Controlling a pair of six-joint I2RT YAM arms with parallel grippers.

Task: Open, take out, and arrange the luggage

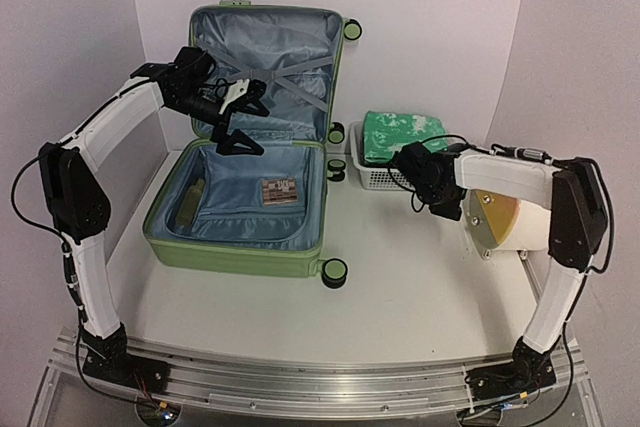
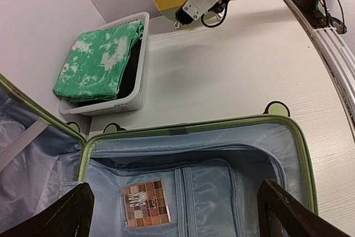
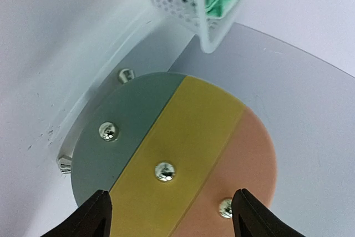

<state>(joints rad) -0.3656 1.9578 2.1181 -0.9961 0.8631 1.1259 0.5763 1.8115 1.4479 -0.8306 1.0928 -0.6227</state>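
The light-green luggage [image 1: 240,247] lies open at the table's left, its lid standing against the back wall. A brown eyeshadow palette [image 1: 279,190] and an olive item [image 1: 195,195] lie on the grey-blue lining of its lower half. My left gripper [image 1: 250,125] hangs open over the hinge side, holding nothing. The left wrist view looks down on the palette [image 2: 145,202] and the green rim [image 2: 222,123] between the spread fingers of the left gripper [image 2: 175,215]. My right gripper [image 1: 443,202] is open and empty, facing the cylinder's striped face [image 3: 177,159].
A white mesh basket [image 1: 372,179] holding folded green cloth [image 1: 400,137] stands right of the suitcase, close to its wheels [image 1: 335,272]. The cream cylinder [image 1: 520,232] lies at the far right, just in front of the right gripper [image 3: 172,206]. Walls close in behind and on both sides.
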